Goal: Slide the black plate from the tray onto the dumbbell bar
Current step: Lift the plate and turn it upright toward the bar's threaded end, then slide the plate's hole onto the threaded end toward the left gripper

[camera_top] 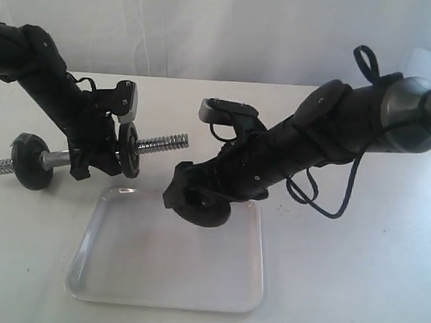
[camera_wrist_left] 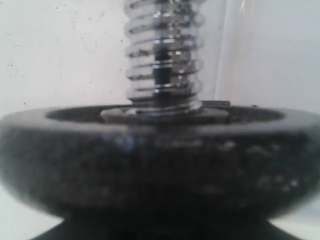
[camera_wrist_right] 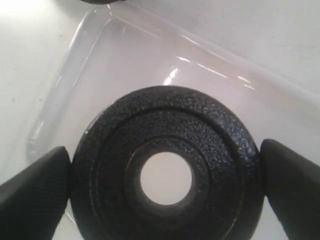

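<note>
**A:** Exterior view. What is held, and where?

**B:** The dumbbell bar [camera_top: 161,142] is clasped by the left gripper [camera_top: 96,160], just beside a black disc [camera_top: 130,149] already threaded on. A rounded collar [camera_top: 30,162] is seen further out along the rod. The black plate [camera_top: 208,213] is gripped by its rim in the right gripper [camera_top: 198,197]. It is tilted on edge over the far part of the tray [camera_top: 156,264]. Its lower edge is not touching the tray floor.

**A:** And the relation that matters for the next move?

**B:** The bar's long axis is laid left to right. Its free threaded end is pointed toward the plate, near it but apart, up and to the left of it. The plate is carried by the right arm. It is judged that the hole must be lined up on that axis before any slide is tried.

**A:** Left wrist view?

**B:** The mounted disc, blurred, and the thread [camera_wrist_left: 162,55] rising from it are shown. The jaws are seen only in part here, below the disc.

**A:** Right wrist view?

**B:** The plate is seen face-on, its hole unobstructed, with the tray behind it. A pad [camera_wrist_right: 35,195] is set against each side of the rim, so the jaws are spread wide but clamped on the plate.

**A:** Any writing?

**B:** No brand, label or legible mark is found in any view.
</note>
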Controlling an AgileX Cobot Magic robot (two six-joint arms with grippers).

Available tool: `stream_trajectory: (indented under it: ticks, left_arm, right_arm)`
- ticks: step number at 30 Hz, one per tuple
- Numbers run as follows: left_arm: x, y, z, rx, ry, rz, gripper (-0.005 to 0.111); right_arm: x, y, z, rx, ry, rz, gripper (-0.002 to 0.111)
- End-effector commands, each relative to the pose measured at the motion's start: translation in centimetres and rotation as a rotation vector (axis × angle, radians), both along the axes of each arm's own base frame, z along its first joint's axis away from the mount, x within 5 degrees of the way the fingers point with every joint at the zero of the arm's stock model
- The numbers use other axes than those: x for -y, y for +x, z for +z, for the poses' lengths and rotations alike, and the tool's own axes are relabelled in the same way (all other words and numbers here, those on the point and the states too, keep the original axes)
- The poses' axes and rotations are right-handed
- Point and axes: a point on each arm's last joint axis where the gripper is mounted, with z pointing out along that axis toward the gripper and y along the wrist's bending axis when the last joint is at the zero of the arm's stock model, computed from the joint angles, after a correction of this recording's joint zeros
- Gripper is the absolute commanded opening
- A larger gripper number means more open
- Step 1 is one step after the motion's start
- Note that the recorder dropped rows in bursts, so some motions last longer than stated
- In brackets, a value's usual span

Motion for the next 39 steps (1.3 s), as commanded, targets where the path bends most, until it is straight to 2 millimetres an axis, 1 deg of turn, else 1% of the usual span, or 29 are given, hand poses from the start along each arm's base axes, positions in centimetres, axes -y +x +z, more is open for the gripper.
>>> stream_trajectory:
  ticks: [1,8,13,18,20,26,32,37,39]
  left_arm:
    - [0.4,-0.2,3.4,0.049,-0.09,0.032,0.0]
    - [0.4,-0.2,3.4,0.049,-0.09,0.032,0.0]
    - [0.4,-0.2,3.4,0.049,-0.09,0.032,0.0]
    - [0.4,-0.3,3.3,0.045,-0.09,0.03,0.0]
    - [0.4,-0.3,3.3,0.045,-0.09,0.03,0.0]
    - [0.4,-0.3,3.3,0.047,-0.09,0.031,0.0]
    - [0.4,-0.2,3.4,0.048,-0.092,0.035,0.0]
    - [0.4,-0.2,3.4,0.047,-0.094,0.036,0.0]
    - [0.4,-0.2,3.4,0.047,-0.096,0.037,0.0]
  right_arm:
    - [0.8,1.1,2.2,0.008,0.107,-0.035,0.0]
    - [2.1,1.6,3.2,-0.037,0.27,-0.003,0.0]
    - [3.2,2.5,3.7,-0.021,0.332,-0.058,0.0]
    - [3.9,3.5,4.2,-0.067,0.502,-0.117,0.0]
    - [4.2,3.9,4.0,-0.086,0.554,-0.14,0.0]
    - [4.7,5.3,2.4,-0.134,0.65,-0.231,0.0]
    - [4.5,6.3,0.8,-0.152,0.655,-0.214,0.0]
    - [4.2,7.5,0.8,-0.135,0.664,-0.207,0.0]
    - [4.0,8.1,0.8,-0.16,0.68,-0.226,0.0]
